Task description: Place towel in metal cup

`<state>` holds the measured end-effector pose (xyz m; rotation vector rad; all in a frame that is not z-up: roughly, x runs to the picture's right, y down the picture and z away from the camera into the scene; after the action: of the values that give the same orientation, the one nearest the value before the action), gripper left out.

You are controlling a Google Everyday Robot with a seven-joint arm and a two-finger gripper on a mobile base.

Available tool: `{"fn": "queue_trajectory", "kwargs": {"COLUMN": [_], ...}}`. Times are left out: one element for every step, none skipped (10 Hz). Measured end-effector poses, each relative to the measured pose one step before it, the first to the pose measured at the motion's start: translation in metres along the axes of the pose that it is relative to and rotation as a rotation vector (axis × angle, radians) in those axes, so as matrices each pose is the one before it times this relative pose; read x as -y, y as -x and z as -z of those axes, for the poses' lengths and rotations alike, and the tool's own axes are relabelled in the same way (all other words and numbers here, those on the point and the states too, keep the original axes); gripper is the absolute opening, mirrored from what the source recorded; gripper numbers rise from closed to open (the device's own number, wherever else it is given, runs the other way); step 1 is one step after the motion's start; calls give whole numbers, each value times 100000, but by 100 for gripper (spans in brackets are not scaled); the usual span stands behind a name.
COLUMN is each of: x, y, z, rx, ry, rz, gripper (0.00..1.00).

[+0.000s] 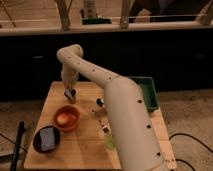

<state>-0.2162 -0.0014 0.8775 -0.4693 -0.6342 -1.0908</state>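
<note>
One gripper (pixel 70 94) — by far table (pixel 84 144) edge

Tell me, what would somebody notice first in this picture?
The big white robot arm catches the eye first, curving over the wooden table with its gripper above the table's far left part. Next comes the bright orange bowl near the left edge, with a dark bowl holding something pale just in front of it. A green bin sits at the table's right side.
</note>
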Motion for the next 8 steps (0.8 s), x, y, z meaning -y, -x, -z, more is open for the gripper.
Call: {"fn": "queue_trajectory", "kwargs": {"x": [54, -15, 46, 76, 33, 58, 6, -13], "y": [-65, -88, -111, -81, -52, -65, -59, -34], "z": [-76, -17, 3, -7, -45, -57, -6, -6], "rx": [305, 278, 218, 267, 318, 371, 341, 286], "ry": [299, 330, 132, -30, 114, -83, -53, -130], "rz": [26, 3, 110, 123, 153, 235, 152, 43], "gripper": [35, 45, 56, 64, 72, 79, 80, 80]}}
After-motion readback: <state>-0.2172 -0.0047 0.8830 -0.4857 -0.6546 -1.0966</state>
